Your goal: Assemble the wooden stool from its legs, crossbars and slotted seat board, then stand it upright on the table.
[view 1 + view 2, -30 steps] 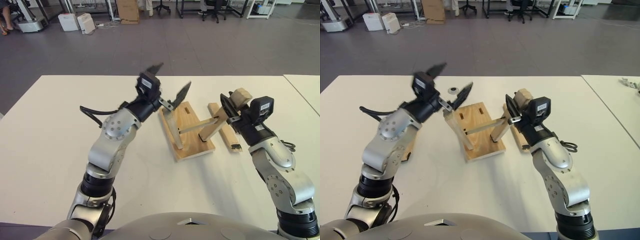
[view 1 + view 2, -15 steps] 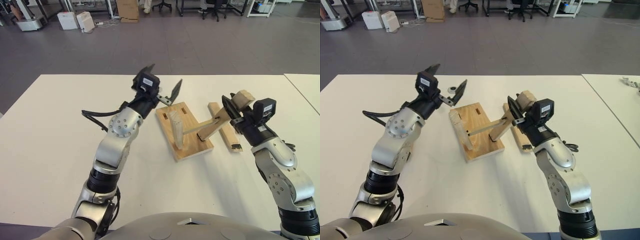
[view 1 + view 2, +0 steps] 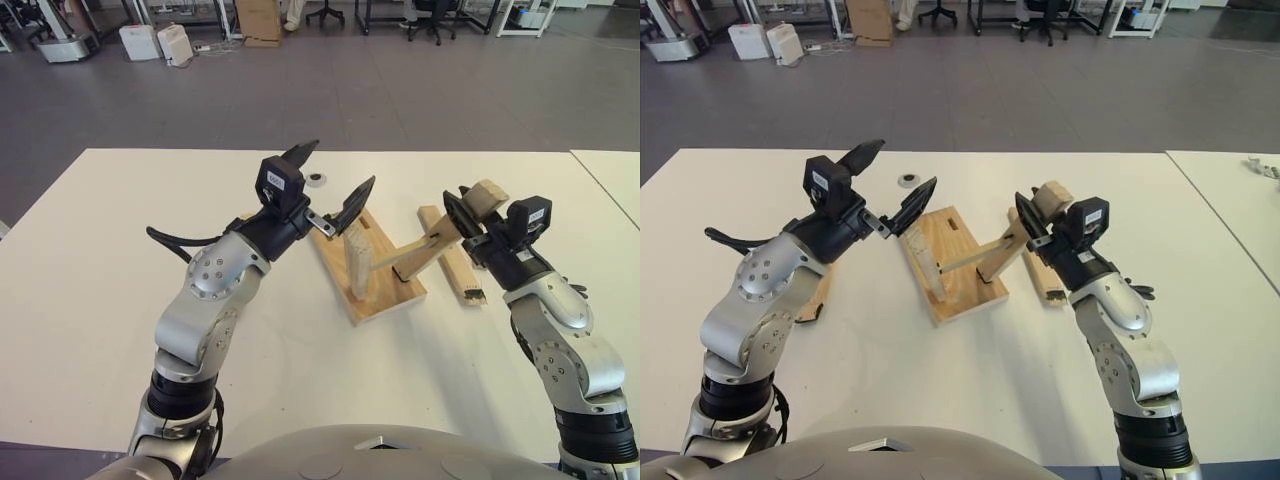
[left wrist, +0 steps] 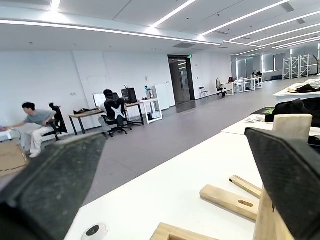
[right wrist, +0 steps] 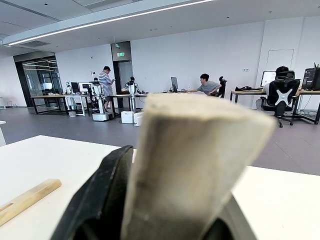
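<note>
The slotted seat board lies flat mid-table. One stool leg stands on it, joined by a crossbar to a second, tilted leg. My right gripper is shut on that second leg's upper end, just right of the board. The left gripper hangs open just above and left of the standing leg's top, holding nothing; its right finger is above that leg.
A loose slotted wooden piece lies right of the board, under my right gripper. Another wooden piece lies under my left forearm. A small round black object sits behind the board. Chairs and desks stand in the room beyond.
My left gripper drew back from the standing leg, then came down toward it again, staying open. That leg went from leaning to more upright. The right arm barely moved.
</note>
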`<action>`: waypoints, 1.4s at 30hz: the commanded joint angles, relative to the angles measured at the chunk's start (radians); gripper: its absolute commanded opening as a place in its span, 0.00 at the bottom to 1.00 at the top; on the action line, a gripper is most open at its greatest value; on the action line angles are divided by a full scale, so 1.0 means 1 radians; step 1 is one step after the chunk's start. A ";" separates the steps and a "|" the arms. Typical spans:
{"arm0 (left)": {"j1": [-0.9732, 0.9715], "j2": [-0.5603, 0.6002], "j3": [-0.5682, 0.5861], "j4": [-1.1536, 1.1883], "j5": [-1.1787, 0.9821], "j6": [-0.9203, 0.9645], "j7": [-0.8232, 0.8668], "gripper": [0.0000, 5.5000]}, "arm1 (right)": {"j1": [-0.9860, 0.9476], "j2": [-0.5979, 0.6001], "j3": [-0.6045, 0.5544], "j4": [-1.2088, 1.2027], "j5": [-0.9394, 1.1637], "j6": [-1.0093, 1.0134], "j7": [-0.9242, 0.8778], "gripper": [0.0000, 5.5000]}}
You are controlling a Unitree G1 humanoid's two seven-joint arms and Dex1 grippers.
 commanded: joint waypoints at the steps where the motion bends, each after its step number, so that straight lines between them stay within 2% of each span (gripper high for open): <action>1: 0.040 0.014 -0.073 0.054 0.049 0.020 -0.007 0.92 | 0.029 -0.027 0.033 0.018 -0.064 0.064 0.031 0.28; 8: -0.043 -0.017 0.085 0.084 -0.001 0.003 0.059 0.92 | -0.033 0.012 -0.065 -0.041 0.099 0.103 0.079 0.57; 13: -0.024 0.004 0.154 0.027 -0.038 0.050 0.061 0.92 | -0.060 -0.026 -0.154 0.000 0.221 0.170 0.139 0.75; 17: -0.056 -0.031 0.120 -0.050 -0.058 0.101 0.093 0.92 | -0.187 -0.042 -0.237 0.029 0.349 0.218 0.146 0.75; 20: -0.162 -0.055 0.108 -0.047 -0.075 0.127 0.104 0.92 | -0.410 -0.086 -0.292 0.098 0.501 0.285 0.126 0.75; 22: -0.273 -0.073 0.117 -0.029 -0.105 0.148 0.105 0.92 | -0.578 -0.105 -0.285 0.182 0.551 0.335 0.109 0.75; 25: -0.342 -0.083 0.111 -0.016 -0.129 0.179 0.103 0.92 | -0.771 -0.137 -0.193 0.375 0.482 0.434 0.125 0.75; 27: -0.291 -0.090 0.075 -0.035 -0.130 0.193 0.108 0.92 | -0.729 -0.165 -0.107 0.417 0.409 0.498 0.169 0.75; 29: -0.179 -0.081 -0.005 -0.039 -0.096 0.174 0.102 0.92 | -0.556 -0.195 0.002 0.408 0.295 0.493 0.248 0.75; 31: -0.058 -0.059 -0.107 -0.003 -0.035 0.104 0.077 0.92 | -0.431 -0.177 0.043 0.398 0.228 0.455 0.282 0.75; 34: 0.060 -0.021 -0.164 0.114 0.052 -0.017 0.050 0.92 | -0.427 -0.128 0.028 0.365 0.216 0.402 0.271 0.75; 37: 0.048 -0.010 -0.130 0.132 0.063 -0.077 0.032 0.92 | -0.466 -0.097 -0.011 0.348 0.225 0.374 0.249 0.75; 42: -0.074 -0.007 -0.026 0.084 0.002 -0.071 0.018 0.92 | -0.546 -0.061 -0.152 0.279 0.367 0.384 0.213 0.75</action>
